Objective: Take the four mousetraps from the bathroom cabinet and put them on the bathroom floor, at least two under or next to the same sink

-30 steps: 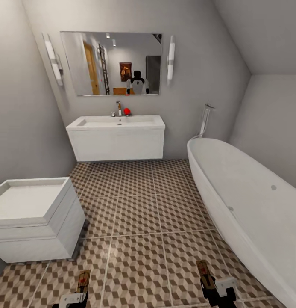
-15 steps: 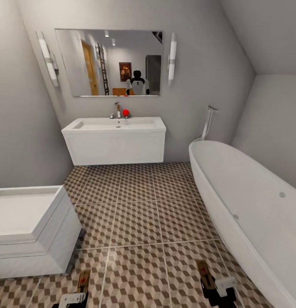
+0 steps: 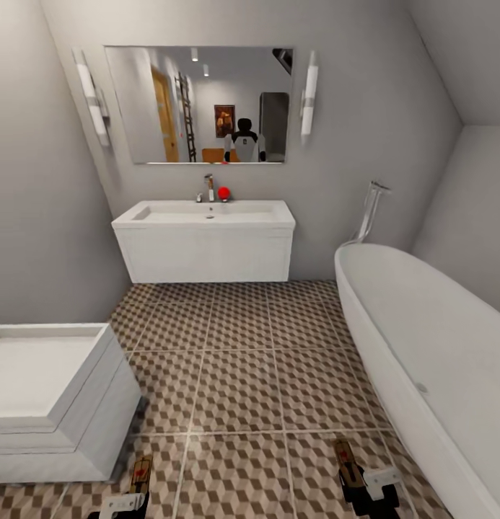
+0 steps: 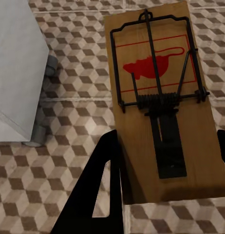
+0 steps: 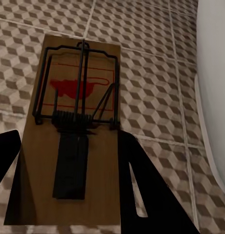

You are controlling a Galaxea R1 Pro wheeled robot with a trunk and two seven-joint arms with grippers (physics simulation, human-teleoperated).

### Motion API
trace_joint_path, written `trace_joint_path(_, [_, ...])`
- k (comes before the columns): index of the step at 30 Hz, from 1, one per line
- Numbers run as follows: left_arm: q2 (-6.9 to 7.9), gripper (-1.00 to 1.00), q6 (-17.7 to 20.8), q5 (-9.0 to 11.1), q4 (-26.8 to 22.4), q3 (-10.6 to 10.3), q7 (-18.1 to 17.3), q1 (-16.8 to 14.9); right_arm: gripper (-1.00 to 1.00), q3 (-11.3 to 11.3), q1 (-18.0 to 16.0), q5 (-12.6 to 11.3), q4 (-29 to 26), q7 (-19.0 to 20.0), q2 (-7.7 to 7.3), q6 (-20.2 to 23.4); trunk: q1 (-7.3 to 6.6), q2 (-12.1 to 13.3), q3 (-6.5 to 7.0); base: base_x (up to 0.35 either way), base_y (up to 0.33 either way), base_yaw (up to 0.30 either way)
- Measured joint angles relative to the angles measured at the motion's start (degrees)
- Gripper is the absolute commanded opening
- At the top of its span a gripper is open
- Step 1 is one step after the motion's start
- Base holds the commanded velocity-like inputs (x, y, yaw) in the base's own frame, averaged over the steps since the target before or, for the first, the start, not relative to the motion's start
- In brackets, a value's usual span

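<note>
My left gripper point(image 3: 125, 503) is shut on a tan mousetrap point(image 3: 140, 472) low over the cube-pattern bathroom floor point(image 3: 235, 375). In the left wrist view, that mousetrap point(image 4: 161, 102) lies between the black fingers point(image 4: 105, 180), red mouse print and wire facing up. My right gripper point(image 3: 370, 491) is shut on a second mousetrap point(image 3: 344, 455), which the right wrist view shows as a board point(image 5: 76, 126) between dark fingers point(image 5: 132, 170). The white wall-hung bathroom sink point(image 3: 206, 245) with its chrome tap stands straight ahead at the far wall. The cabinet is in view.
A small white boxy drawer unit point(image 3: 51, 400) stands close on the left, beside my left arm. The rounded white bathtub point(image 3: 430, 353) runs along the right side. A mirror point(image 3: 199, 104) hangs above the sink. A red ball point(image 3: 224, 192) sits by the tap.
The camera has moved: the sink, mirror and bathtub have shifted right in the picture and the drawer unit has slid lower left. Both grippers still hold their mousetraps.
</note>
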Motion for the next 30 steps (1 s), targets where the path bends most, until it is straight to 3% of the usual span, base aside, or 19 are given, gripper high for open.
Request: trace_joint_path(30, [-0.01, -1.0, 0.0, 0.0, 0.0, 0.0, 0.0, 0.0, -1.0, 0.0, 0.0, 0.0, 0.0, -0.1, -0.11, 0.0, 0.0, 0.0, 0.0, 0.264, -0.001, 0.003])
